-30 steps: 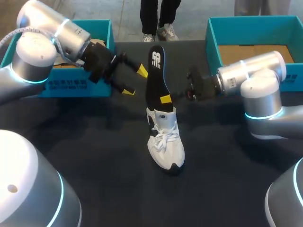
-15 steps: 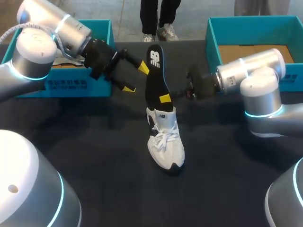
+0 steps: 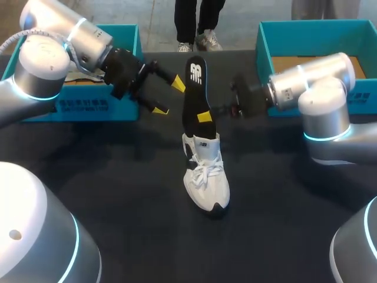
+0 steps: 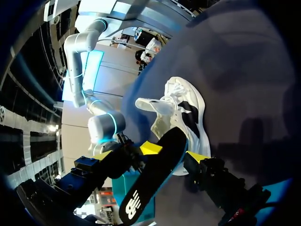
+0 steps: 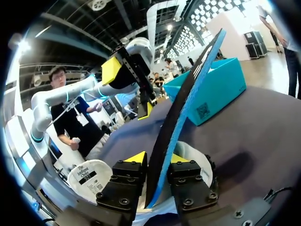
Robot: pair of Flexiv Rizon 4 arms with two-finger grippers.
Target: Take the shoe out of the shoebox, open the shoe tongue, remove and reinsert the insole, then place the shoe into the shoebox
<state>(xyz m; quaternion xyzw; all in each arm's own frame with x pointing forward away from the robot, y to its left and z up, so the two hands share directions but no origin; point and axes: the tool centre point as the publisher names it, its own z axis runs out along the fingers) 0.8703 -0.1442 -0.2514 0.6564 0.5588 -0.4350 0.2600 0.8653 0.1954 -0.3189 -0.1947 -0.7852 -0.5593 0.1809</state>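
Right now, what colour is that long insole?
Long flat insole: black, white logo, clearest in head view.

Right tool [image 3: 204, 116] clamped, left tool [image 3: 169, 97] spread.
The right tool's fingers pinch the insole [image 3: 194, 88] from both sides; the left tool hangs just beside it, apart from it, facing the right tool.

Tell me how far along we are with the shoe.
Done: white lace-up sneaker stands on the table, unboxed. In hand: right jaws shut on the long black insole, lower end at the shoe's opening; left jaws open. Remaining: reseat insole, return shoe to teal shoebox.
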